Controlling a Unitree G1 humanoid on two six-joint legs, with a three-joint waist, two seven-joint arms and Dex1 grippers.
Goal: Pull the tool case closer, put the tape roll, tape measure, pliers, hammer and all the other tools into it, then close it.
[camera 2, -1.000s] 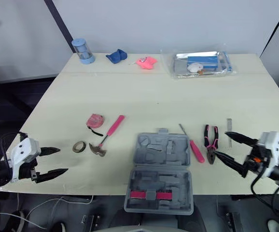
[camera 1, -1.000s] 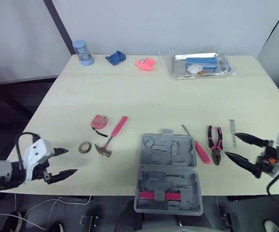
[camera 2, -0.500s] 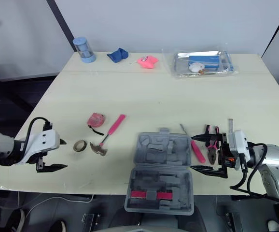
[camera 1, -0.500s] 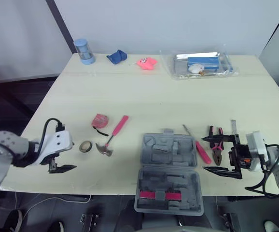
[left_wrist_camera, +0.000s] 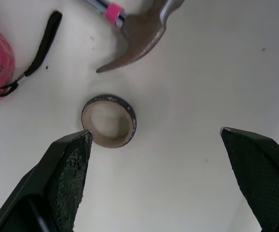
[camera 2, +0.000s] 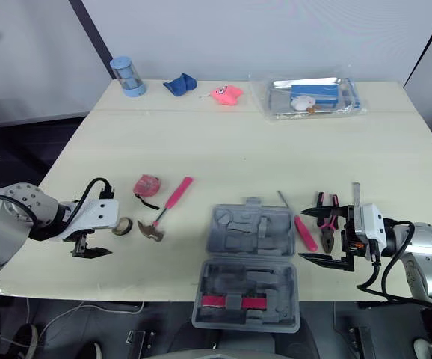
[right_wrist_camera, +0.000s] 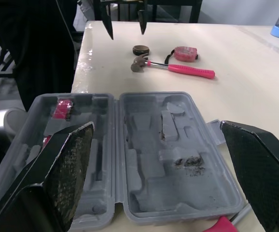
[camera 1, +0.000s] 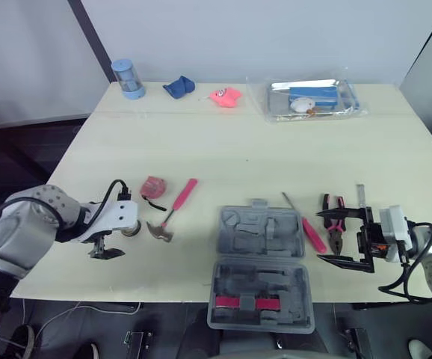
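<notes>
The left gripper hovers low over the tape roll, fingers spread wide and empty, so picking up the roll looks like the step in hand. The case lies open and hangs over the table's near edge, seemingly close enough already. The roll lies flat to the case's left, beside one fingertip rather than midway in the gap. The gripper should centre first, or drop one finger into the hole and pinch the wall. The hammer head sits just beside the roll on the case's side, so the descent wants to be straight and the close gentle, or that claw gets nudged. The tape measure waits a little beyond the hammer. Right of the case, the right gripper points at it, spread and carrying nothing, over the screwdriver and pliers. A thin metal strip lies just past them. The table is pale, smooth and bare in the middle. Far beyond the case along the back edge sit a blue jar, a blue cloth, something pink and a clear bag. Behind that is a plain grey wall.
</notes>
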